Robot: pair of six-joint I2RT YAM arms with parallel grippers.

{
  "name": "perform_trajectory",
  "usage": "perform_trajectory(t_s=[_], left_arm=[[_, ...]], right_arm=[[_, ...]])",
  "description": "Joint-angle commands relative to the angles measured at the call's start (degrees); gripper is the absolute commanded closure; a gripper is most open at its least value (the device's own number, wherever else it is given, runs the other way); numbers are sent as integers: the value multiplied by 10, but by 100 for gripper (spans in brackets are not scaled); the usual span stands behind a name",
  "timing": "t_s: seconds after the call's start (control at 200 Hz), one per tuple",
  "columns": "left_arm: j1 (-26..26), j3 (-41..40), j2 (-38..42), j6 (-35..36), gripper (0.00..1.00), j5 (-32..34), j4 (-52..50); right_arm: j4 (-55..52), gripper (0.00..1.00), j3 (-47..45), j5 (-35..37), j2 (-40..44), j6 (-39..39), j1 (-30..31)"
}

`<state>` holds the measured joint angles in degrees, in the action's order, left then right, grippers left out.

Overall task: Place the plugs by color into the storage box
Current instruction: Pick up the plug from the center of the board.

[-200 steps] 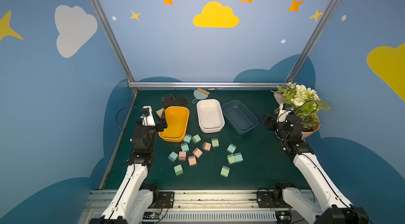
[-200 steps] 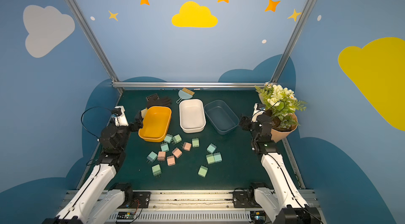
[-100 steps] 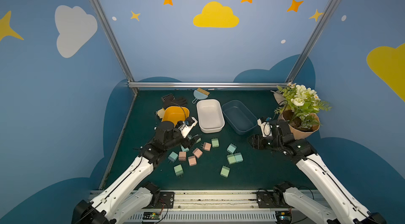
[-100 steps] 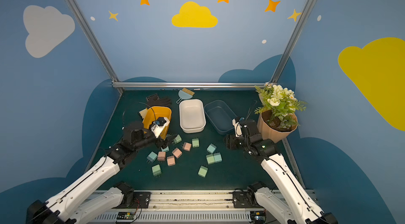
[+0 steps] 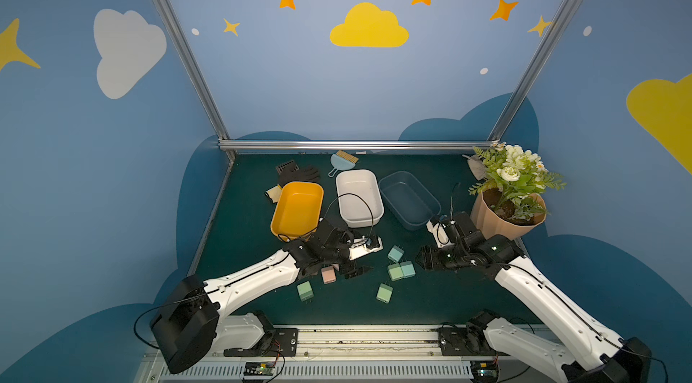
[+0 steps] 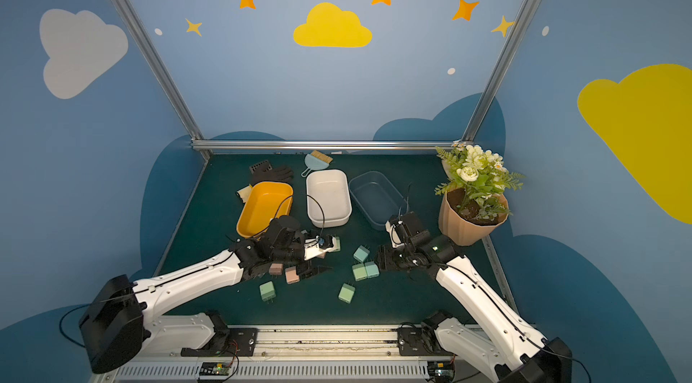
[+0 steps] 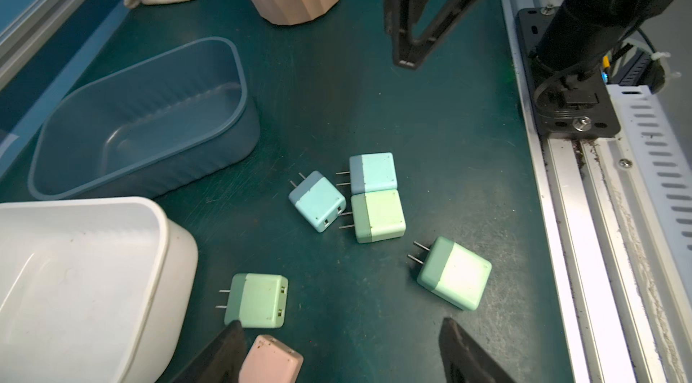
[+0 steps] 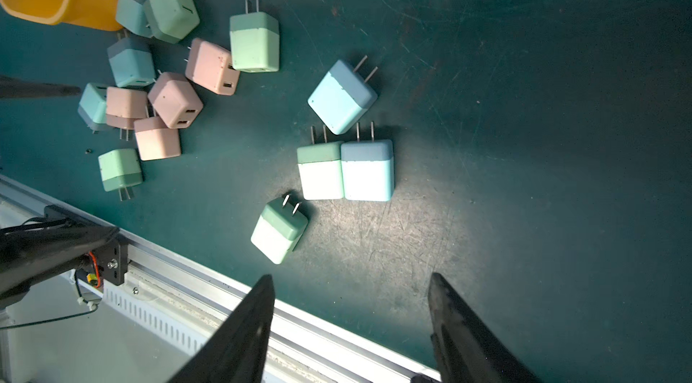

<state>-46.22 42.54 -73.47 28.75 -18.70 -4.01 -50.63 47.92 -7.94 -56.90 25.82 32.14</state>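
Left hand (image 7: 342, 351), open-jawed, empty, pink plug (image 7: 271, 360) beside one finger (image 7: 217, 355). Right hand (image 8: 351, 282), open-jawed, empty; light blue plug (image 8: 367, 171) and mint plug (image 8: 320, 171) touching, middle of bench (image 8: 543, 119), directly ahead, prongs pointing away, nearer this hand

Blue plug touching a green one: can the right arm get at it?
Probably yes. The right gripper hangs open close by the blue plug, bare mat between. The green plug touches its side, so the fingers might catch both.
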Motion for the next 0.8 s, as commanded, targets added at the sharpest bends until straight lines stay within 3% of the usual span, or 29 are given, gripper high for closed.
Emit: perform_trajectory(t_s=[0.0, 0.205, 0.481, 0.796], left_arm=[[-3, 6, -8, 20, 18, -33, 26], [-6, -45, 1, 33, 18, -44, 88], [-27, -31, -14, 71, 18, -46, 57], [-37, -29, -22, 86, 18, -47, 45]], right_arm=[[25, 34, -14, 13, -22, 18, 4], [47, 35, -21, 4, -76, 32, 5], [52, 42, -3, -38, -177, 12, 11], [68, 42, 23, 16, -263, -11, 47]])
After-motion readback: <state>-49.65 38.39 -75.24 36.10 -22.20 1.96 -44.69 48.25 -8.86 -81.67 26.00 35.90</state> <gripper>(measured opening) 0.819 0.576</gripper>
